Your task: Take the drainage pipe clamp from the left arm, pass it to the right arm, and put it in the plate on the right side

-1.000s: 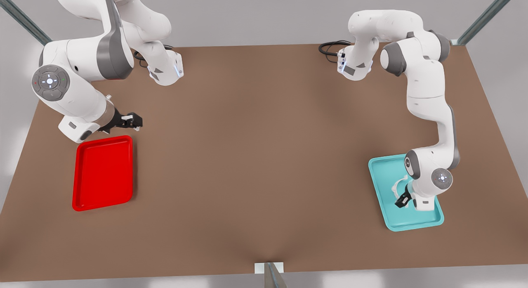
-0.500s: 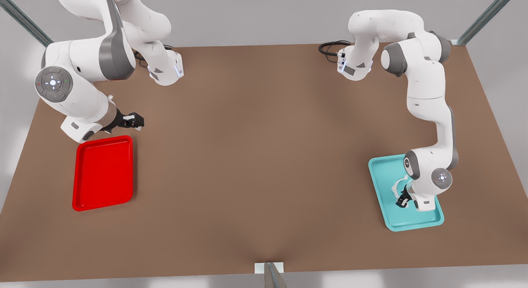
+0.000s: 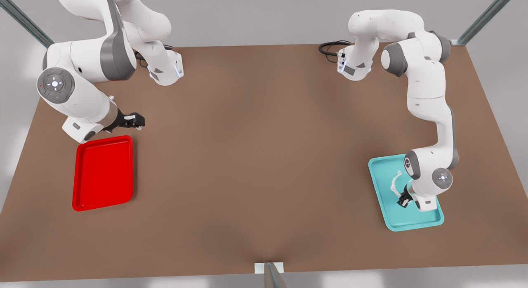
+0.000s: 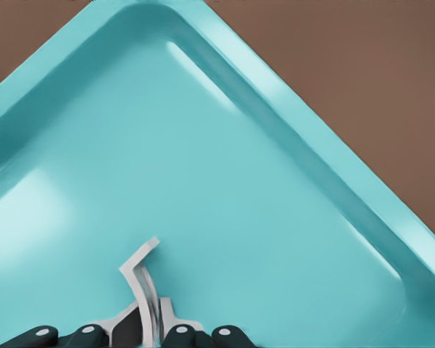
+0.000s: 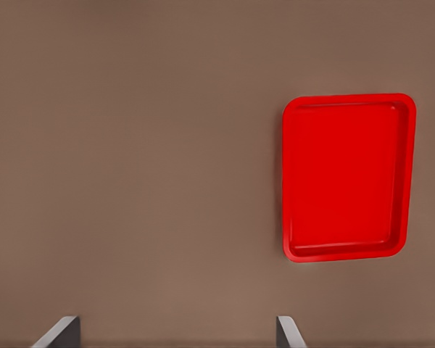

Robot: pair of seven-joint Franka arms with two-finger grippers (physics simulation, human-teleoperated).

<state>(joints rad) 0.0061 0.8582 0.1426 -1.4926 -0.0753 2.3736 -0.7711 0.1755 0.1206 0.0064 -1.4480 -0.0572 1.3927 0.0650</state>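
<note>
Surface: brown matte table (image 3: 255,156) spanning the front view, pale grey walls behind, metal frame struts in both upper corners, a small bracket at the near edge centre.

Front view, left to right. Arm 1 (right arm, matched by its wrist camera looking at the red tray): right gripper (image 3: 138,121) hangs above bare table just beyond the far right corner of the plate (image 3: 103,172), clear of it. Plate is a glossy red shallow rectangular tray with nothing in it. Mid-table bare. A black cable loops by the base of the arm at the front view's right. Arm 2 (left arm): left gripper (image 3: 403,200) down inside the teal tray (image 3: 381,185), at the front view's right. Drainage pipe clamp (image 3: 394,182) lies in that tray, a thin white half-ring; its near end sits at the gripper tips.

Left wrist view: teal tray (image 4: 225,174) floor and rim seen close, table beyond the rim. Drainage pipe clamp (image 4: 143,290) runs up between the black fingertips (image 4: 180,335), one tab end free on the tray floor. Fingers drawn in tight against the strip on both sides, so clamped on it.

Right wrist view: plate (image 5: 346,176) seen whole from above on brown table; two grey fingertips (image 5: 60,332) stand wide apart with only table between them, so the right pincer is apart and holds nothing.

Count: 2 arms, 2 grippers, 2 trays (1 red, 1 teal), 1 clamp
</note>
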